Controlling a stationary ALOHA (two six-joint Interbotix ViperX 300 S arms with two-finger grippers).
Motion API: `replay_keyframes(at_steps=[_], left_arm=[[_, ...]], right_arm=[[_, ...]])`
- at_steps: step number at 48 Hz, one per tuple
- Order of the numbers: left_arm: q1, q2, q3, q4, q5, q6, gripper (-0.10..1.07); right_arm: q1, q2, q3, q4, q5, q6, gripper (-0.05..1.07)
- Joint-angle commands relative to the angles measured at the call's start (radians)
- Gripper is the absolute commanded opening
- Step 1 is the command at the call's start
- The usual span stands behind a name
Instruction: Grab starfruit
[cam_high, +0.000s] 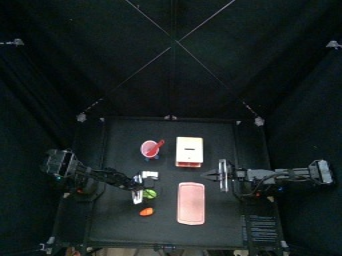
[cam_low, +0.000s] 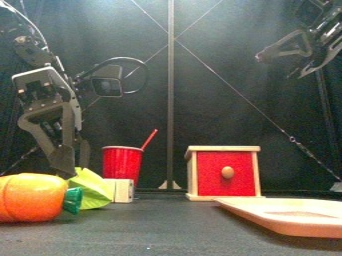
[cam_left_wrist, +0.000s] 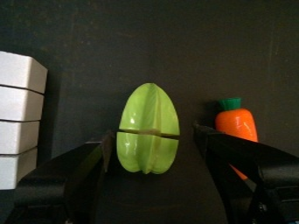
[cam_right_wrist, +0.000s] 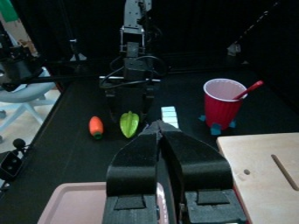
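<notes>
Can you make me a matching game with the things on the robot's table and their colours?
Things:
1. starfruit
2. cup
3. tray
4. carrot

Colours:
A. pink
B. orange with a green top
C. yellow-green
D. red

Pairs: 1-C, 2-D, 3-A, 4-B

Bonus: the left gripper has its fingers open on either side of the starfruit.
</notes>
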Motion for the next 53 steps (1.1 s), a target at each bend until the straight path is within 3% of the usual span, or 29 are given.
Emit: replay_keyframes(at_steps=[1, 30, 53], left_arm=[[0.002, 0.005, -0.025, 0.008, 0.0, 0.0, 1.02], [0.043, 0.041, -0.031, 0.009, 0.052, -0.002, 0.99], [0.037, 0.032, -0.049, 0.015, 0.054, 0.0, 0.69]], right_arm=[[0.0, 0.003, -0.008, 0.0, -0.005, 0.0, 0.02], [0.0, 0.003, 0.002, 0.0, -0.003, 0.002, 0.02], [0.0, 0.003, 0.005, 0.0, -0.003, 0.002, 0.02]])
